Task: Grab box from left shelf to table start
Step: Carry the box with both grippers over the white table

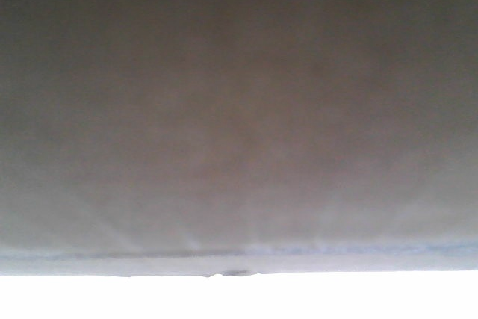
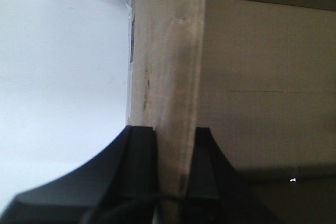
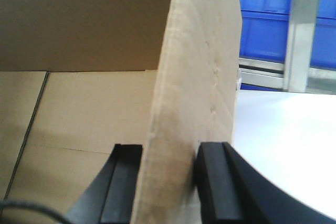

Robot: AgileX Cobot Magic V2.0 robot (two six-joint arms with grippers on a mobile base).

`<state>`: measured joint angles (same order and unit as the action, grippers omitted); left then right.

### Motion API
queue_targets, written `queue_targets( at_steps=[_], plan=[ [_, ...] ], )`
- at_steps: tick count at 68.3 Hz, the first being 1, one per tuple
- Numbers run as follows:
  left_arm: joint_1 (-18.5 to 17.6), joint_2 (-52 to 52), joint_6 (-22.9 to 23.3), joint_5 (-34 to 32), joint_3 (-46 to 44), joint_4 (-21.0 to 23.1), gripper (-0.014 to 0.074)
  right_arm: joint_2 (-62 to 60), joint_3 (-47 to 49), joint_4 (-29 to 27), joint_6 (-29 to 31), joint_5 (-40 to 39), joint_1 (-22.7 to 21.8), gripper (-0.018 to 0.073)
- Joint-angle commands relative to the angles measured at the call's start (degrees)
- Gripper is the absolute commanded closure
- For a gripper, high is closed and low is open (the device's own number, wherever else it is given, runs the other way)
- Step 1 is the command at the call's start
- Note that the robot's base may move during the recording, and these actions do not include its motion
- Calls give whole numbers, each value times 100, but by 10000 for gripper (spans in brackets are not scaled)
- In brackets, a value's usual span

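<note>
box (image 1: 239, 110) sitting on or just above table (image 2: 52, 77) | left gripper (image 2: 176, 148) and right gripper (image 3: 169, 155) each pinching an upright box wall | be lowering both sides evenly, loosening only once it is lying flat

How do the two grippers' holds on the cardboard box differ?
For the left gripper, the white table shows left of the clamped box wall; for the right gripper, right of it. The left's wall runs out of view; so does the right's. Both jaws pinch cardboard.
</note>
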<state>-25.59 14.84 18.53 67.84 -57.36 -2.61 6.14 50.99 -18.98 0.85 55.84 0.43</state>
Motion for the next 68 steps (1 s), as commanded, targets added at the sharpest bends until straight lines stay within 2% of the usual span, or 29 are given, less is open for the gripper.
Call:
queue_targets(
  at_steps=[1,61,68],
  plan=[
    [-59,37,178,-974,-206,59,696,117,142,346,15,-681,-7,501],
    [-59,37,178,-974,-206,59,696,117,142,346,15,-681,-7,501],
    [-59,37,178,-974,-206,177,696,117,142,346,15,-681,-7,501]
  ],
)
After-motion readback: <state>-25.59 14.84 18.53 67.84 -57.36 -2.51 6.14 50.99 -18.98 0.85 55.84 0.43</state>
